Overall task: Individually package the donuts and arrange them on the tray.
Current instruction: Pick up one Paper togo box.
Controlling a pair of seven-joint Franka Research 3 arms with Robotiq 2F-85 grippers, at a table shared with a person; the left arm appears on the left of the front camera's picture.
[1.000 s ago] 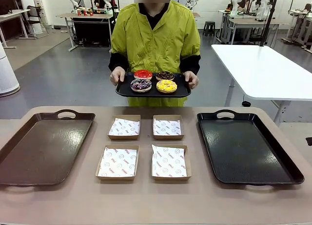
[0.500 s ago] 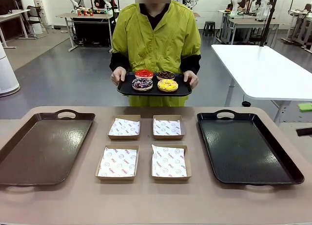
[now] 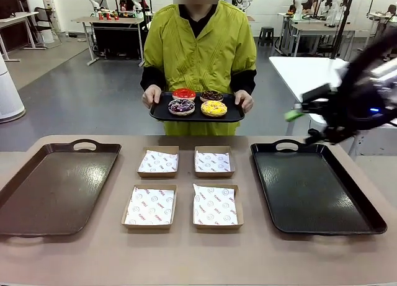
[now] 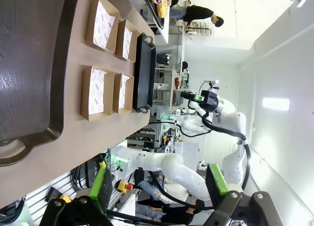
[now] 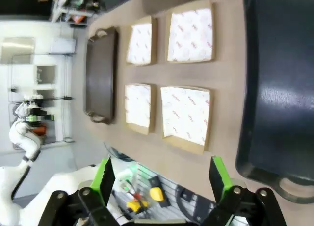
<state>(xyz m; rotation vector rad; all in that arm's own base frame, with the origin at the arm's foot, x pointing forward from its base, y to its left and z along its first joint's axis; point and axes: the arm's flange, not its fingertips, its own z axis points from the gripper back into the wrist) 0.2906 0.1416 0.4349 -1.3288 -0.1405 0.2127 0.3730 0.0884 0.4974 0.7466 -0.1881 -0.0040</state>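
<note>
Left pincer (image 4: 159, 183) was spread wide, out past the brown tray (image 3: 56, 187). Four paper-lined boxes (image 3: 149, 206) sat mid-bench (image 3: 198, 255). All four donuts (image 3: 213, 108) were on a small black tray (image 3: 162, 115) the person held beyond the far edge. The right pincer (image 3: 303, 125) was blurry above the big black tray's (image 3: 310, 193) far corner, fingers apart too.

The left end effector (image 4: 159, 187) and right end effector (image 5: 162, 179) are black with green pads (image 4: 101, 187), the person's jacket (image 3: 198, 50) lime-green.
</note>
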